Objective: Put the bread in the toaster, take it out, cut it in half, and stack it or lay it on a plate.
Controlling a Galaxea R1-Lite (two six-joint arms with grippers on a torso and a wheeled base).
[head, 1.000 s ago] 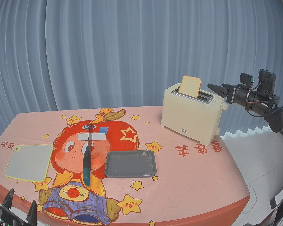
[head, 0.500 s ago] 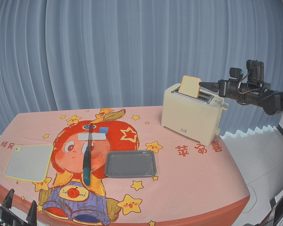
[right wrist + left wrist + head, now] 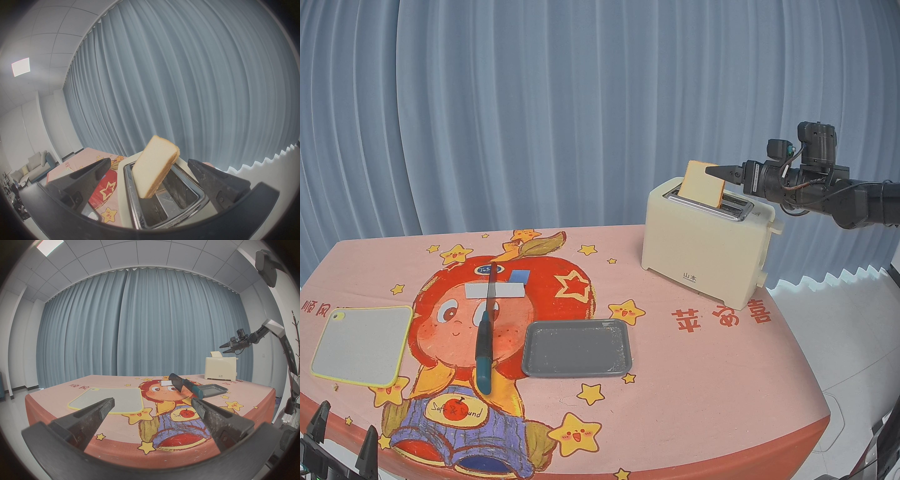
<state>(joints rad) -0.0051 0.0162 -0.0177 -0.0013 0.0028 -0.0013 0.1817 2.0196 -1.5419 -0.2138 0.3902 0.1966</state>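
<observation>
I am working on taking the bread point(image 3: 703, 182) out of the toaster point(image 3: 706, 250), which is sitting at about 2 o'clock on the worktop point(image 3: 687, 375). The slice is leaning tilted in its slot, with the upper half sticking out. My right jaws are standing apart at the slice's 3 o'clock, level with its top edge. Their tips are just reaching it, though I cannot tell whether they are touching. To do this well, I am judging that I should be bringing one jaw to each broad face, matching the slice's tilt, closing gently so the soft crumb is not crushing, and then lifting along the slot so nothing is dragging on the metal rim. My left jaws are also apart, waiting low at 7 o'clock, off the worktop's near edge. The board point(image 3: 362, 344) is lying at 9 o'clock, with the knife point(image 3: 484, 337) and the plate point(image 3: 575, 350) near the centre. Compared with a second ago, my right arm is sitting closer in at about the same height: it was pointing at the slice from farther out to the side. The bread and everything else are staying put.
</observation>
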